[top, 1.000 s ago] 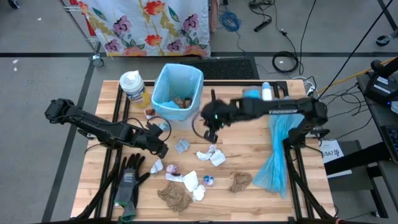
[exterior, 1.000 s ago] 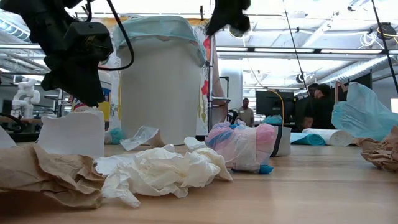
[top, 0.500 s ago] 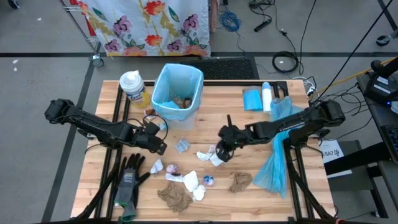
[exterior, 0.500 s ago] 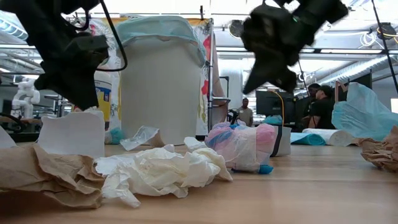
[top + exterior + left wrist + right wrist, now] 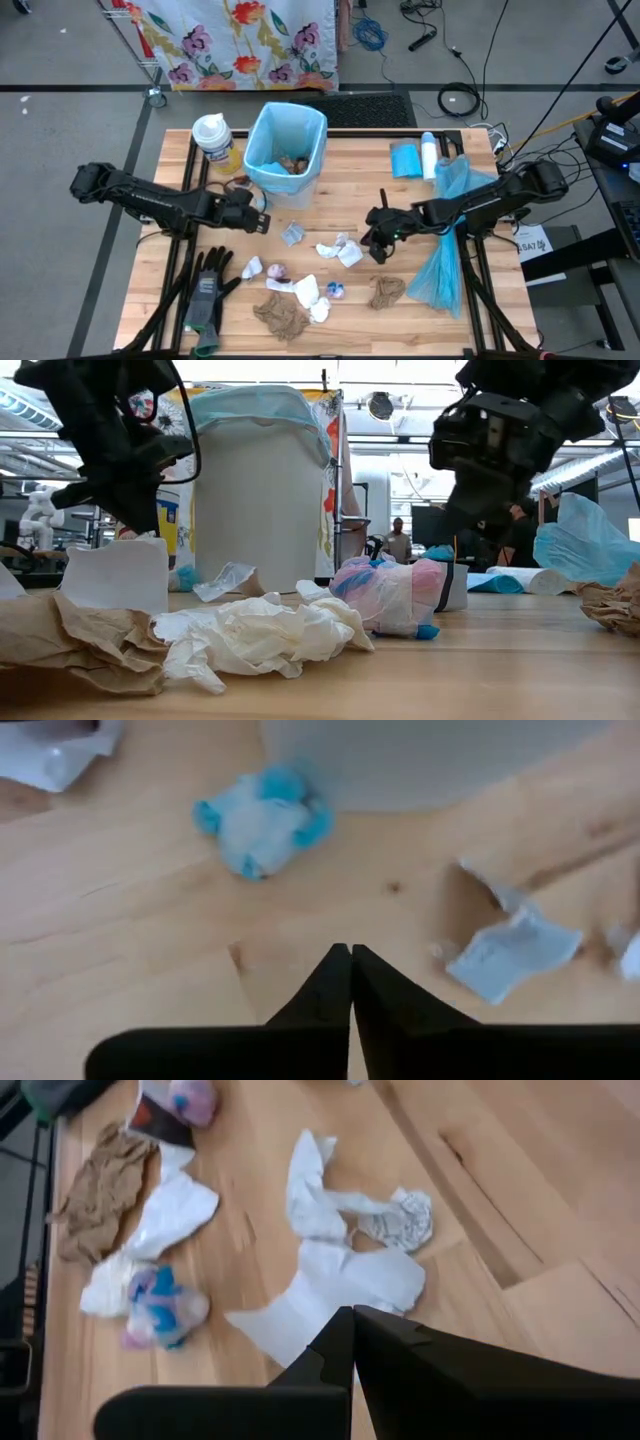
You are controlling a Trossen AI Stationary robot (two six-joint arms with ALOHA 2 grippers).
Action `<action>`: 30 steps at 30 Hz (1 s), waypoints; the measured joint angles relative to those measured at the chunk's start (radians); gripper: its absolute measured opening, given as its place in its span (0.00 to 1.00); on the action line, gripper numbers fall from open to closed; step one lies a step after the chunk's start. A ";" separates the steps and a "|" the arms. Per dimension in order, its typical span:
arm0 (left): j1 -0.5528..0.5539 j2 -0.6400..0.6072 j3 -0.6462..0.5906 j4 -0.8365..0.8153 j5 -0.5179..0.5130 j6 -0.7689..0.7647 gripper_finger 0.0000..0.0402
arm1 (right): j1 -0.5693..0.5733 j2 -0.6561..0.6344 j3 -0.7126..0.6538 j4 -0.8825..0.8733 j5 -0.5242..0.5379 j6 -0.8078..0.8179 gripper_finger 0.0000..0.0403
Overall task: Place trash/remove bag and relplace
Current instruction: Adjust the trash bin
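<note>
The left gripper (image 5: 350,952) has its fingers pressed together on nothing, tips over bare wood; a blue-white wad (image 5: 262,818) and a crumpled white scrap (image 5: 508,952) lie just ahead of it, apart from the tips. From above, this gripper (image 5: 262,222) sits beside the bin (image 5: 286,150), a whitish-grey container lined with a blue bag, scraps inside.

The right gripper (image 5: 352,1316) is also pinched shut and empty, over a flat white tissue (image 5: 335,1295). From above it (image 5: 377,245) hovers right of the trash (image 5: 300,285): white wads, brown crumpled paper towels, a pastel wrapper, strewn mid-table.

Gloves (image 5: 207,290) lie at the table's (image 5: 400,200) left front; a loose blue bag (image 5: 445,250) drapes at the right.
</note>
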 joint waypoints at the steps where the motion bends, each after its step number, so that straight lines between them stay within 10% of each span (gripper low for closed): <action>1: 0.010 0.000 0.000 -0.001 -0.001 -0.022 0.02 | 0.000 -0.006 -0.009 -0.002 0.000 -0.008 0.00; 16: 0.175 0.000 0.000 -0.105 -0.113 -0.276 0.00 | 0.021 -0.097 -0.158 0.185 -0.026 0.000 0.00; 30: 0.386 0.042 0.000 0.426 -0.043 0.352 0.00 | 0.021 -0.099 -0.158 0.185 -0.074 0.013 0.00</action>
